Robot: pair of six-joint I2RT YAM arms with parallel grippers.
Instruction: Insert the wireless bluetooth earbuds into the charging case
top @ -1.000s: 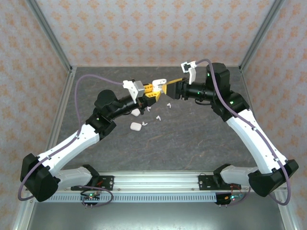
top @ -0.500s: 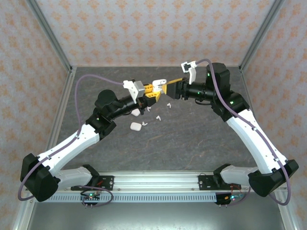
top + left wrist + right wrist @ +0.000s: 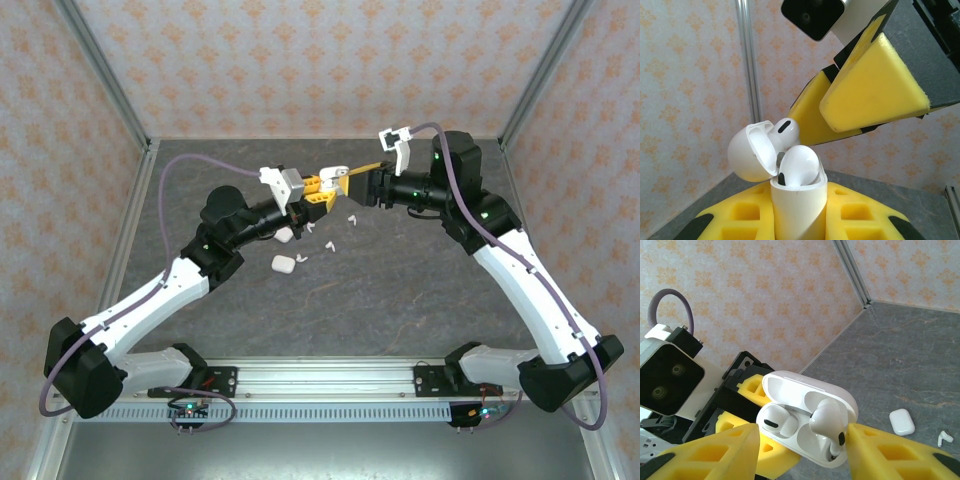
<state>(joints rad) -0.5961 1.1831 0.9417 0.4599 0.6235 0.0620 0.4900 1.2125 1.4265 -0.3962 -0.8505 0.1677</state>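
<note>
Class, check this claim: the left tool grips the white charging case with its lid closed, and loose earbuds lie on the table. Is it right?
Wrong on the lid: it is open, hinged back, as the left wrist view shows. The left tool does grip the charging case, and loose earbuds do lie on the table.

Robot lab cell: wallpapered panels (image 3: pixel 300 60), aluminium frame posts (image 3: pixel 105 75), stone-look tabletop (image 3: pixel 380 290).

Backdrop only: grey marbled tabletop (image 3: pixel 400 300), walls (image 3: pixel 300 60) papered pale pink with an orange floral motif, aluminium posts (image 3: pixel 103 75) at both back corners. Near edge — metal rail (image 3: pixel 330 375), slotted white strip (image 3: pixel 330 411) just in front.
</note>
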